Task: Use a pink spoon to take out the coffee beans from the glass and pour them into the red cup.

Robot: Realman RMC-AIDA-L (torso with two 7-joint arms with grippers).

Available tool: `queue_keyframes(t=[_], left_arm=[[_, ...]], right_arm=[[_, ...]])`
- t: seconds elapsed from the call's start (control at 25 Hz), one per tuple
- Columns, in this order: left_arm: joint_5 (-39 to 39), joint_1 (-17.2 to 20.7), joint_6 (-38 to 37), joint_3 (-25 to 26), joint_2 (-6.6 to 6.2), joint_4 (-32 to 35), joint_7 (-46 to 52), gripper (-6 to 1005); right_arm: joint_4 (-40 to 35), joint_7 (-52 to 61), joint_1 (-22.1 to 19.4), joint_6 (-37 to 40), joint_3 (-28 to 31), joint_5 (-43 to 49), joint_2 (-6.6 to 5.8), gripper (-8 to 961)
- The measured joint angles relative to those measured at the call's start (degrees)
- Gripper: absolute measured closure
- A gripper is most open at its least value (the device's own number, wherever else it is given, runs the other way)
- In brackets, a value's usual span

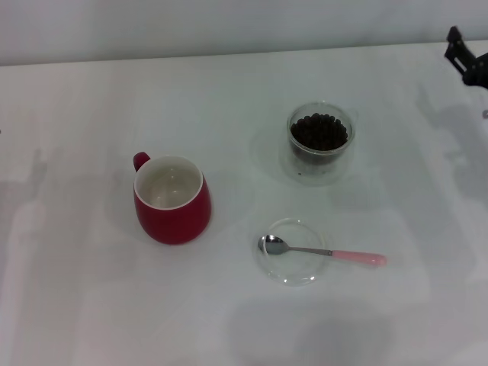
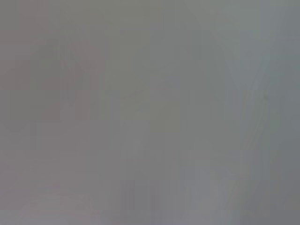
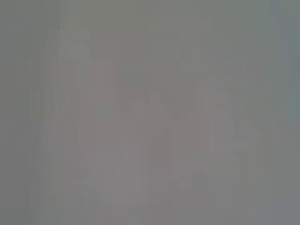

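In the head view the pink spoon lies with its metal bowl in a flat clear glass dish, its pale pink handle pointing right over the rim. The glass stands behind it, holding dark coffee beans. The red cup stands upright to the left, white inside and empty, its handle at the back left. My right gripper shows only as a dark part at the far right edge, well away from the objects. My left gripper is out of view. Both wrist views show only plain grey.
The white table carries everything. Its back edge runs along the top of the head view against a pale wall.
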State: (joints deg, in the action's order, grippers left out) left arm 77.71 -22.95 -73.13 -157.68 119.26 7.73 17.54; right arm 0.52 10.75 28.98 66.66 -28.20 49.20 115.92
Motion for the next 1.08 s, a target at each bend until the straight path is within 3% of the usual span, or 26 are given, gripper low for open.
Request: queue_keyframes(t=[0.6, 1.08], left_arm=[[3.0, -3.4, 5.5, 0.0, 0.12, -0.2, -5.3, 109], [3.6, -6.1, 6.0, 0.0, -0.08, -0.5, -5.4, 112]], right_arm=[[-1.7, -0.6, 5.6, -12.0, 0.0, -3.5, -0.27, 76], [-1.9, -0.5, 5.4, -12.6, 0.0, -4.2, -0.24, 76]])
